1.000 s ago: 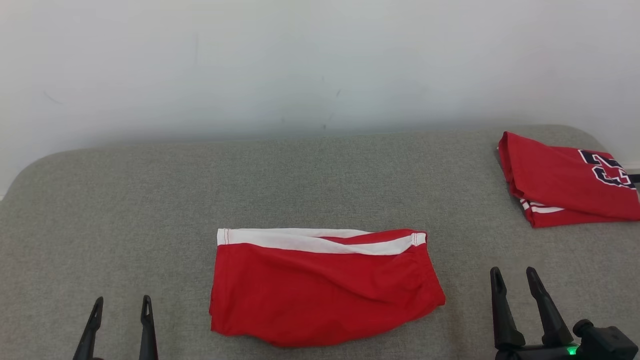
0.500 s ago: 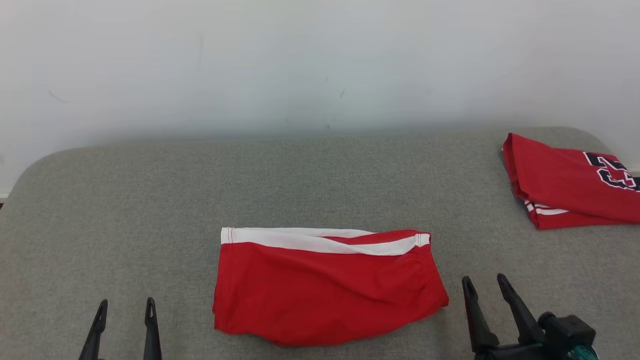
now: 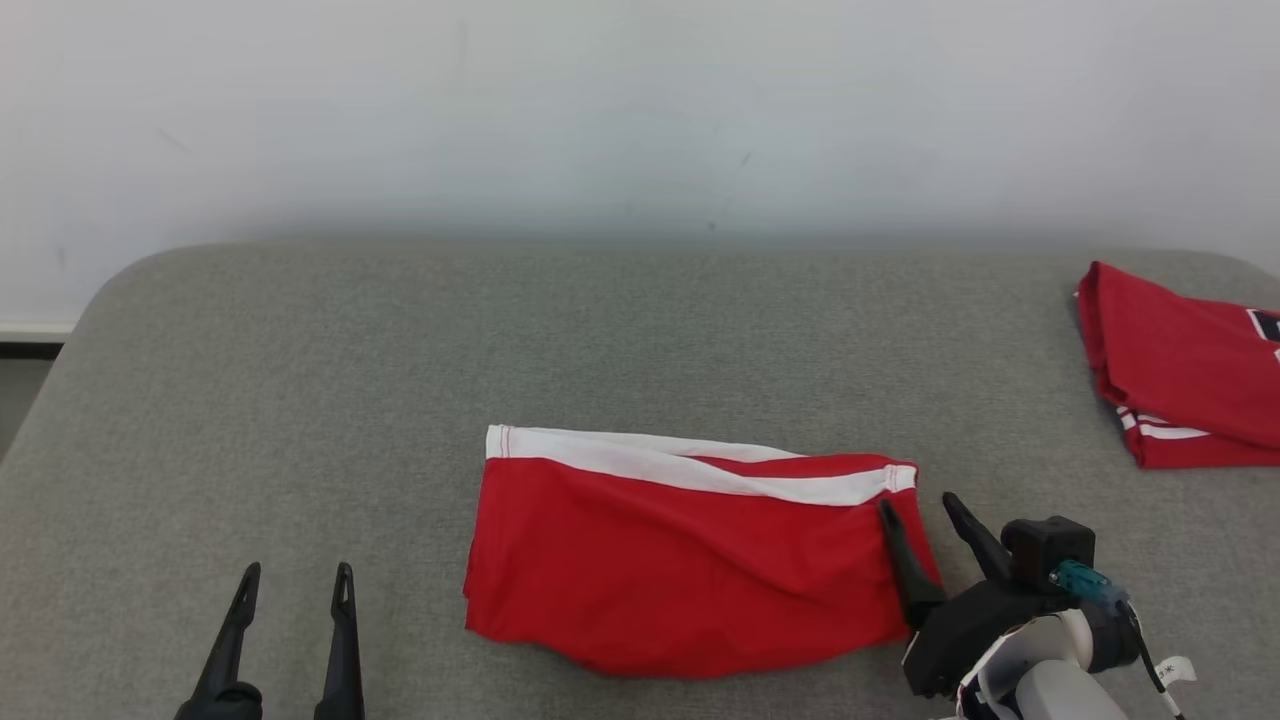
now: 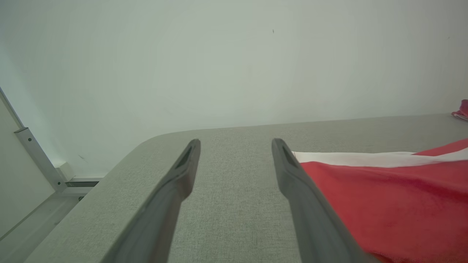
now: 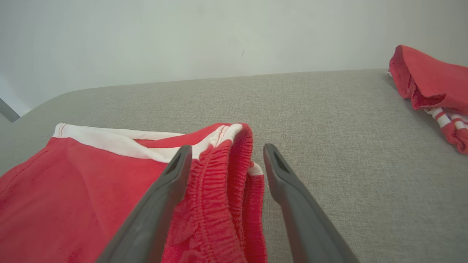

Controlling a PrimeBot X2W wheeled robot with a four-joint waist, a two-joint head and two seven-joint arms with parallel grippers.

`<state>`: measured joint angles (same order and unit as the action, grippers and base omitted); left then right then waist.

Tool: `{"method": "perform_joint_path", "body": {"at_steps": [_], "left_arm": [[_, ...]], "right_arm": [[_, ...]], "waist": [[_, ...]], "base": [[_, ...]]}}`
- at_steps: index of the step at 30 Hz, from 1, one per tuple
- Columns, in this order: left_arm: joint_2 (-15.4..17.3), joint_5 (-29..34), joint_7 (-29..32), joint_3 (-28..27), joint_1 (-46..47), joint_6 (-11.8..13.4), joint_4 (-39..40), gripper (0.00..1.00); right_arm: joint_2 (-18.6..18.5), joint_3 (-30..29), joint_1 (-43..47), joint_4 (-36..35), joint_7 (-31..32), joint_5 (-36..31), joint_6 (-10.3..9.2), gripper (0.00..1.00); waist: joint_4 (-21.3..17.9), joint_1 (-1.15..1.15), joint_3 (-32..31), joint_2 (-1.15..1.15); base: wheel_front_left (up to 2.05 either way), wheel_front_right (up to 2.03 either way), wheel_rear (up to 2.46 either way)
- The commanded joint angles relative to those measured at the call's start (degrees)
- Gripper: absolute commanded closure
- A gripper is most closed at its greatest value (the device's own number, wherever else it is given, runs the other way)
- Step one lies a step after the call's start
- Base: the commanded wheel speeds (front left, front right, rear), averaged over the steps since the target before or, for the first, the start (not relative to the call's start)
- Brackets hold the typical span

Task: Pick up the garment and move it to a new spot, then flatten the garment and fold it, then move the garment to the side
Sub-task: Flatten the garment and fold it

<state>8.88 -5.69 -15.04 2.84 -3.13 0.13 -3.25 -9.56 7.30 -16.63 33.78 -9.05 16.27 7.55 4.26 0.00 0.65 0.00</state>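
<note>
Our right gripper [image 3: 917, 503] has moved in from the right, fingers spread, straddling the right edge of the folded red garment [image 3: 680, 560] lying mid-front on the grey surface [image 3: 300, 400]; our left gripper [image 3: 298, 570] hovers spread, well apart

The shorts [image 3: 690, 560] are soft red cloth, not shiny, with a white band [image 3: 600, 450] of cloth. At one end the cloth bunches into tiny ridges. The grey padded top [image 3: 400, 350] has a rough woven cover. The folded jersey [image 3: 1190, 360] is smooth red cloth. The wall [image 3: 600, 100] is pale and dull. The left gripper [image 3: 298, 570] and right gripper [image 3: 915, 500] look like dark, smooth, dull plastic. A rail [image 4: 34, 157] looks like pale metal.
</note>
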Motion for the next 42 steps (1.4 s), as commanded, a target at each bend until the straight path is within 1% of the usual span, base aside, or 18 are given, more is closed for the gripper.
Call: {"method": "perform_joint_path", "body": {"at_steps": [1, 9, 12, 15, 16, 17, 18, 20, 23, 24, 26, 33, 38, 42], "left_arm": [[-0.36, 0.41, -0.18, -0.23, 0.88, -0.45, -0.37, 0.00], [-1.37, 1.22, -0.18, -0.93, 2.22, -1.90, -1.27, 0.00], [-1.81, 1.54, -0.18, -0.94, 2.66, -2.28, -1.64, 0.00], [-2.17, 1.82, -0.18, -0.98, 2.94, -2.62, -1.82, 0.00], [-2.22, 1.88, -0.18, -1.10, 2.93, -2.78, -1.91, 0.00], [-2.31, 1.90, -0.18, -1.24, 2.87, -2.89, -1.97, 0.00], [-2.42, 1.93, -0.18, -1.35, 2.75, -2.96, -2.05, 0.00], [-2.62, 1.86, -0.18, -1.48, 2.42, -2.97, -2.19, 0.00], [-2.84, 2.04, -0.18, -1.66, 2.04, -3.22, -2.40, 0.00], [-2.84, 2.04, -0.18, -1.66, 2.04, -3.22, -2.40, 0.00], [-3.01, 2.10, -0.18, -1.74, 1.94, -3.38, -2.45, 0.00], [-2.84, 2.32, -0.18, -2.86, 0.77, -3.61, -2.12, 0.00], [-2.87, 2.23, -0.18, -3.83, 0.30, -3.90, -1.93, 0.00], [-3.11, 2.41, -0.18, -4.31, -0.13, -3.95, -1.84, 0.00]], "right_arm": [[-0.25, -0.87, -1.20, 2.67, -0.58, -0.03, -0.16, 0.00], [-0.50, -1.38, -5.81, 16.26, -1.39, 1.35, -0.16, 0.00], [0.02, -0.63, -7.20, 20.07, -1.58, 2.61, -0.16, 0.00], [0.71, 0.71, -7.81, 22.43, -2.06, 4.28, -0.16, 0.00], [0.84, 1.27, -8.00, 23.03, -1.99, 4.86, -0.16, 0.49], [0.88, 1.84, -8.24, 23.46, -2.10, 5.61, -0.16, 0.81], [0.79, 2.43, -8.46, 23.80, -2.25, 6.26, -0.16, 1.00], [0.10, 3.01, -8.88, 24.46, -2.41, 8.11, -0.16, 1.00], [-2.37, 3.48, -9.38, 25.18, -3.01, 10.04, -0.17, 1.00], [-2.37, 3.48, -9.38, 25.18, -3.01, 10.04, -0.17, 1.00], [-3.97, 4.12, -9.30, 25.27, -3.32, 11.19, -0.16, 1.00], [-11.90, 5.20, -8.63, 24.15, -3.28, 15.59, -0.16, 1.00], [-15.78, 7.70, -8.55, 20.92, -0.97, 18.76, -0.16, 1.00], [-16.62, 8.96, -8.56, 16.10, 3.72, 24.32, -0.16, 1.00]], "waist": [[1.21, 0.00, 0.97, 0.00], [2.28, 0.00, 2.36, 0.00], [2.60, 0.00, 2.59, 0.00], [2.80, 0.00, 2.45, 0.00], [2.77, 0.00, 2.37, 0.00], [2.71, 0.00, 2.26, 0.00], [2.62, 0.00, 2.11, 0.00], [2.41, 0.00, 1.73, 0.00], [2.18, 0.00, 1.21, 0.00], [2.18, 0.00, 1.21, 0.00], [2.04, 0.00, 0.81, 0.00], [0.93, 0.00, -0.21, 0.00], [-0.46, 0.00, -0.19, 0.00], [-1.65, 0.00, -0.27, 0.00]], "base": [[0.00, 0.00, 0.00], [0.00, 0.00, 0.00], [0.00, 0.00, 0.00], [0.00, 0.00, 0.00], [0.00, 0.00, 0.00], [0.00, 0.00, 0.00], [0.00, 0.00, 0.00], [0.00, 0.00, 0.00], [0.00, 0.00, 0.00], [0.00, 0.00, 0.00], [0.00, 0.00, 0.00], [0.00, 0.00, 0.00], [0.00, 0.00, 0.00], [0.00, 0.00, 0.00]]}}
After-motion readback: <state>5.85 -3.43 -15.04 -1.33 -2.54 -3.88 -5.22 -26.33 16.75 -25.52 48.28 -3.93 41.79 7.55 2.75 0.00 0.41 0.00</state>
